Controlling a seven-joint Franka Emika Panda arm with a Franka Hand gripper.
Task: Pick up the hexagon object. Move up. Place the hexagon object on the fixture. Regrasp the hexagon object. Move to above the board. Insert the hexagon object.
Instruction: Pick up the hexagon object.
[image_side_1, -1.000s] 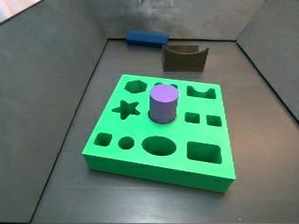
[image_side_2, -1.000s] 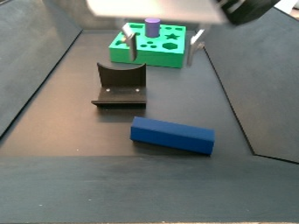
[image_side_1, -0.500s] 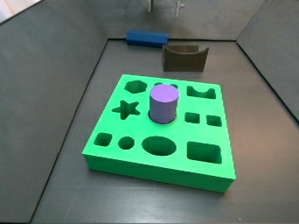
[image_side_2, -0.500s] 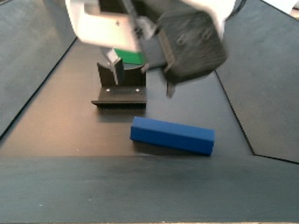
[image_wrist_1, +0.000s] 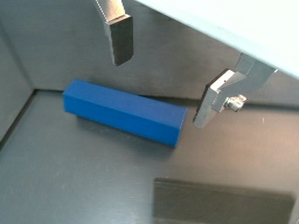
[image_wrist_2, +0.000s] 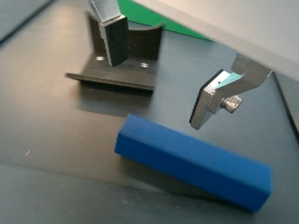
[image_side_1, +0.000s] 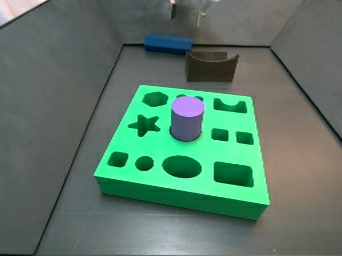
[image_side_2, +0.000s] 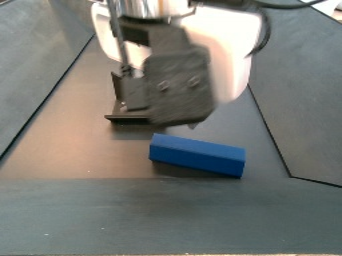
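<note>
The hexagon object (image_wrist_1: 122, 112) is a long blue bar lying flat on the dark floor, apart from the fixture; it also shows in both side views (image_side_1: 167, 44) (image_side_2: 198, 154). My gripper (image_wrist_1: 160, 90) hangs open above it with nothing between the fingers (image_wrist_2: 114, 44), offset toward the fixture side of the bar. The fixture (image_wrist_2: 143, 50) is a dark notched block standing just beyond the bar (image_wrist_2: 193, 162), and the arm partly covers it in a side view (image_side_2: 130, 111). Farther off lies the green board (image_side_1: 203, 151).
A purple cylinder (image_side_1: 187, 118) stands upright in a hole of the board. Grey walls close in the floor, and the bar and fixture (image_side_1: 211, 66) sit close to the back wall. A strip of the board (image_wrist_2: 176, 22) shows behind the fixture.
The gripper has travelled a short way to above the blue bar and come lower, now covering much of the fixture in a side view. The bar, the fixture and the cylinder have not moved.
</note>
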